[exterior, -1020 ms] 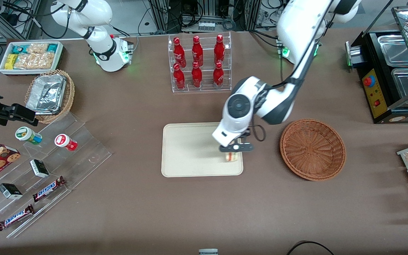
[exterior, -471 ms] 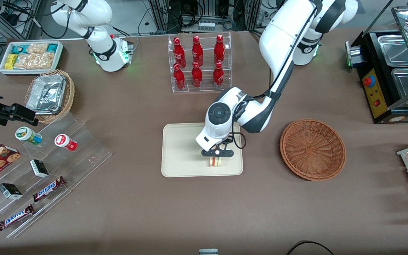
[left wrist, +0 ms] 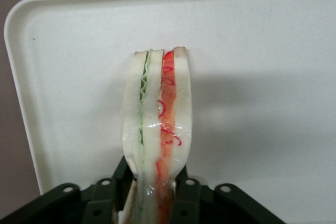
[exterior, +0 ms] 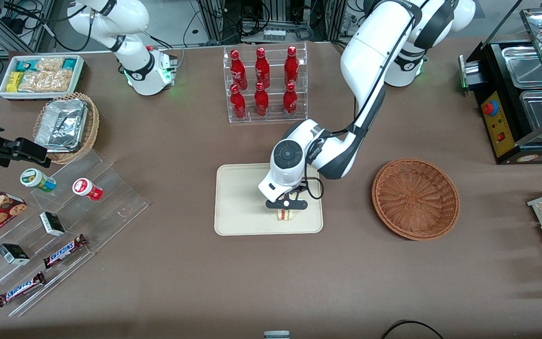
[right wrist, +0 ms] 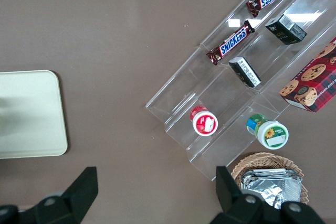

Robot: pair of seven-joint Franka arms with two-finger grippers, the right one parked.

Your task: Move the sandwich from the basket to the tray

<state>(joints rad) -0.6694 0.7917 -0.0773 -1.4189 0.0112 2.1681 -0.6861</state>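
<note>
Over the tray: the gripper (exterior: 286,210) is held low above the middle, slightly toward the basket.
Gripper state: the fingers (left wrist: 185,195) are closed on the sandwich, which is pinched on both bread faces.
Sandwich: the sandwich (left wrist: 157,135) is held upright on edge between the fingers, with its green and red filling layers seen running along its length in the wrist view; in the front view the sandwich (exterior: 286,215) is seen just under the gripper, within the tray's outline.
Contact with tray: whether the sandwich's lower end is touching the tray surface cannot be told.
Tray: the tray (exterior: 240,197) is laid flat at the table's middle, and nothing else is seen on it; its rounded corner and low rim (left wrist: 21,93) are seen in the wrist view.
Basket: the basket (exterior: 415,198) is set beside the tray, toward the working arm's end of the table, apart from it, and nothing is seen inside it.
Bottles: a clear rack of red bottles (exterior: 263,82) is stood farther from the front camera than the tray.
Candy bars: two bars (exterior: 40,270) are laid on a clear stepped stand toward the parked arm's end.
</note>
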